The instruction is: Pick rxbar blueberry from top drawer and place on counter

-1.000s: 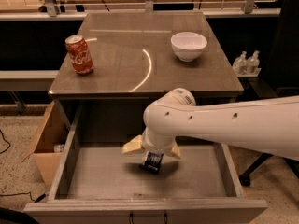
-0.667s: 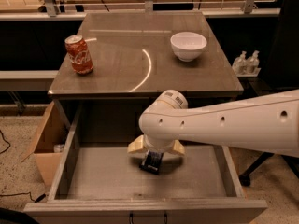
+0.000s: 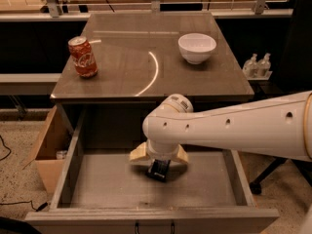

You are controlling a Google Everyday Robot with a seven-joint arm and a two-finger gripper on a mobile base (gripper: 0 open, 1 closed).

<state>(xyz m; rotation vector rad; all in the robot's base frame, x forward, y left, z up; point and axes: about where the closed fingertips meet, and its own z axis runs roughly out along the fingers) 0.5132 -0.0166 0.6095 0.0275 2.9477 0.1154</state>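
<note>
The top drawer [image 3: 68, 165] is pulled open below the counter [image 3: 122, 82]. My gripper [image 3: 159, 164] hangs from the white arm inside the drawer, near its middle. Its tan fingers [image 3: 139, 153] stand on either side of the rxbar blueberry [image 3: 158, 170], a small dark bar lying tilted on the drawer floor. The gripper is open around the bar. The upper part of the bar is hidden by the wrist.
A red soda can [image 3: 83, 57] stands at the counter's left edge and a white bowl [image 3: 197, 48] at its back right. A cardboard box [image 3: 46, 150] sits on the floor left of the drawer. Two small bottles [image 3: 257, 65] stand at the right.
The arm has shifted slightly left and towards the back of the drawer. The dark bar stays between the fingers at about the same spot.
</note>
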